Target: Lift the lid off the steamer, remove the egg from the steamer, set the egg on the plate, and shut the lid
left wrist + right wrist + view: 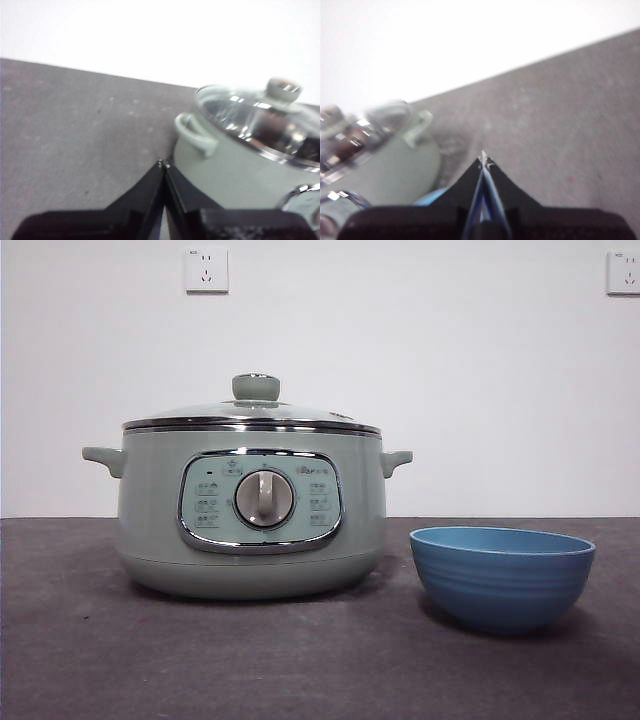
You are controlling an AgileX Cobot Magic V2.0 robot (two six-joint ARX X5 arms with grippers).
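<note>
The sage-green steamer (250,510) stands left of centre on the dark table, its glass lid (250,415) seated on the rim with the green knob (256,387) on top. The blue plate (502,575), a deep bowl, sits to its right and looks empty. The egg is hidden. In the left wrist view my left gripper (163,164) is shut with nothing in it, beside the steamer (235,170) near a side handle (196,134). My right gripper (483,161) is also shut and empty, with the steamer (385,160) and a sliver of the plate (429,199) close by.
A white wall with two power sockets (206,270) rises behind the table. Dark grey tabletop (320,670) stretches in front of the pot and bowl. Neither arm shows in the front view.
</note>
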